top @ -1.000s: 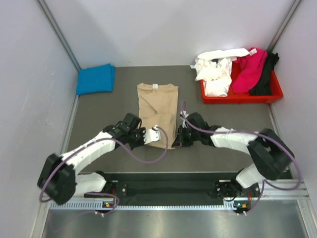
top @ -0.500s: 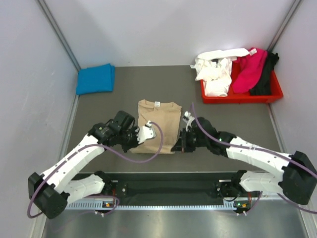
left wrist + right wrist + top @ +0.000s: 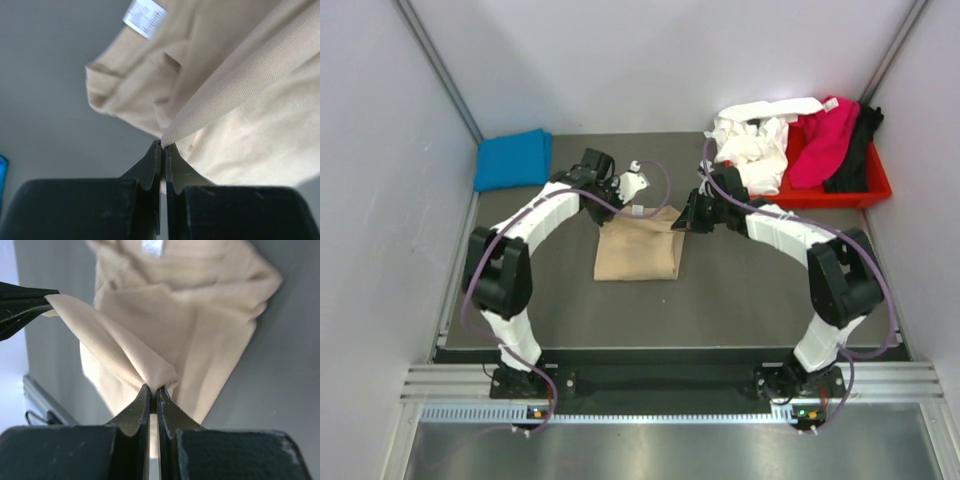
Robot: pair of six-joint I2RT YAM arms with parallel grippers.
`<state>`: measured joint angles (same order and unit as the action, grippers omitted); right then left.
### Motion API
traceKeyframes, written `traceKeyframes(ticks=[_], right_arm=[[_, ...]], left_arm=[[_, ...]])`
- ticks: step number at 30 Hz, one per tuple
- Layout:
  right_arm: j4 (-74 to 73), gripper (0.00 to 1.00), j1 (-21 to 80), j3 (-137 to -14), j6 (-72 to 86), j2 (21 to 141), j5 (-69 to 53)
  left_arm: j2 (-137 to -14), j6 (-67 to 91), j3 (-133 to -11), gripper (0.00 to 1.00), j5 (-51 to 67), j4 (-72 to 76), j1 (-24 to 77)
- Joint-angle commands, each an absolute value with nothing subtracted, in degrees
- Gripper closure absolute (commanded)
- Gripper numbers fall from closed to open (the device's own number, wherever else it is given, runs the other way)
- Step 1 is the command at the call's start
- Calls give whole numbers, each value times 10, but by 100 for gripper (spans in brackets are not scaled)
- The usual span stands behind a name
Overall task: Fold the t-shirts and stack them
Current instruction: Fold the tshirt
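Observation:
The tan t-shirt (image 3: 635,255) lies in the middle of the table, doubled over on itself. My left gripper (image 3: 618,203) is shut on its far left edge, and the left wrist view shows a pinched fold of the tan cloth (image 3: 240,100) at the left gripper's tips (image 3: 163,145). My right gripper (image 3: 686,222) is shut on the far right edge; up close, the right gripper (image 3: 152,387) pinches a ridge of the shirt (image 3: 200,315) that stretches across to the left gripper's fingers (image 3: 20,305). A folded blue t-shirt (image 3: 512,160) rests at the far left.
A red tray (image 3: 868,192) at the far right holds crumpled white (image 3: 755,145), magenta (image 3: 820,145) and black (image 3: 857,150) t-shirts. Grey walls close in the table on the left, right and back.
Both grippers have moved from the near side toward the far side, carrying the tan shirt's near hem over it. The shirt is now folded to about half its length.

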<state>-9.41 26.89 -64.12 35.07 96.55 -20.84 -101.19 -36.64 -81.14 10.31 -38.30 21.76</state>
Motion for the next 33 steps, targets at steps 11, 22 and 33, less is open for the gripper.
traceKeyframes(ticks=[11,22,33], right_arm=[[-120,100,210,-771,314,1103,-178],[-111,29,230,-687,272,967,-129],[-31,31,340,-527,350,932,-86]], left_arm=[[-1176,-369,-973,100,-23,-325,190],[-1195,-311,-1035,32,-4,-344,173],[-1071,-181,-831,30,123,-239,127]])
